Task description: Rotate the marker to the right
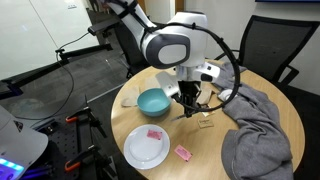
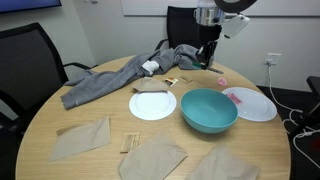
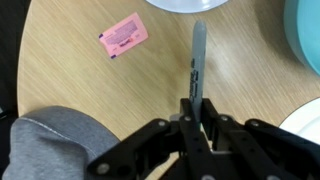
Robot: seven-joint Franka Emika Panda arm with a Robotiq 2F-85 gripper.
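In the wrist view my gripper (image 3: 196, 105) is shut on the marker (image 3: 198, 55), a thin grey-green stick that points straight away from the jaws over the wooden table. In both exterior views the gripper (image 1: 188, 100) (image 2: 205, 55) points down at the table between the teal bowl (image 1: 153, 101) (image 2: 208, 110) and the grey cloth (image 1: 258, 130) (image 2: 110, 80). The marker shows there as a thin dark stick. I cannot tell whether its tip touches the table.
A white plate (image 1: 147, 147) (image 2: 250, 102) holds a small pink piece (image 1: 154, 133). Another pink piece (image 3: 123, 35) (image 1: 183, 153) lies on the table. A further white plate (image 2: 152, 104) and brown paper napkins (image 2: 80, 138) lie beyond. Office chairs (image 1: 262, 45) ring the round table.
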